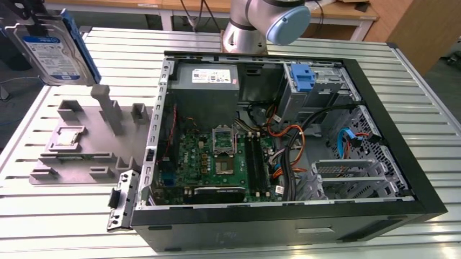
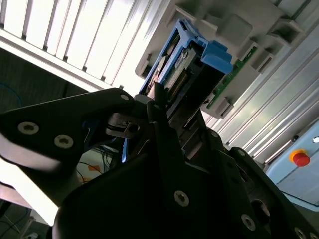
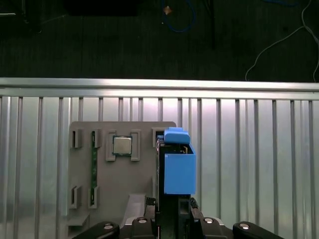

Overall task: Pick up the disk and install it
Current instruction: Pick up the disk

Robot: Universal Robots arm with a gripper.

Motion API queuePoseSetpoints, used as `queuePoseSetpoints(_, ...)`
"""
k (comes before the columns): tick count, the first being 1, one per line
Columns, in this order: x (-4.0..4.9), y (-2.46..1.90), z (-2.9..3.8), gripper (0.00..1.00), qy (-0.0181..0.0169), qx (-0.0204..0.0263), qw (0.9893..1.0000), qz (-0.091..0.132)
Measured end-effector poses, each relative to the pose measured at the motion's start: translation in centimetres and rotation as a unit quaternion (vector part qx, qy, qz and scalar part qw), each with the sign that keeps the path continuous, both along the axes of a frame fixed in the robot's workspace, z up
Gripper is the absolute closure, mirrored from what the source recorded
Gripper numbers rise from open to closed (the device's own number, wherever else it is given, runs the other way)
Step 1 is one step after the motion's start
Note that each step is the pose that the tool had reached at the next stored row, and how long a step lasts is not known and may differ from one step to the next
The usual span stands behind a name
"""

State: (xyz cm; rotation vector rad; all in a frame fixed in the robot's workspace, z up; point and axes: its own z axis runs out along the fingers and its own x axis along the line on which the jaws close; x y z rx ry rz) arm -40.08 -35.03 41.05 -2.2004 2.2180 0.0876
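The disk (image 1: 54,51) hangs in the air at the exterior view's upper left, above the grey fixture plate (image 1: 86,145). It is a silver drive with a white and blue label, framed by a blue carrier. My gripper (image 1: 30,12) is shut on its upper end. In the first wrist view the disk (image 3: 177,169) stands edge-on out of my gripper (image 3: 174,211), well above the plate (image 3: 124,199). In the second wrist view the disk (image 2: 192,62) sticks out past the black fingers (image 2: 162,119) clamped on it.
An open computer case (image 1: 288,221) lies to the exterior view's right of the plate, with a blue bracket (image 1: 304,78) in its drive bay and a grey power supply (image 1: 209,78) beside it. A processor chip (image 1: 68,136) sits on the plate. The arm's base (image 1: 266,21) stands behind the case.
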Motion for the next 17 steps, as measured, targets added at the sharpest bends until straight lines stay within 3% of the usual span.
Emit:
queuePoseSetpoints(6,0.00,0.01,0.87,0.65,0.0000,-0.0003,1.0000,0.000)
queuePoseSetpoints(13,0.00,0.01,0.91,0.65,0.0000,-0.0003,1.0000,0.000)
queuePoseSetpoints(17,0.00,0.01,1.34,0.65,0.0002,-0.0004,1.0000,0.000)
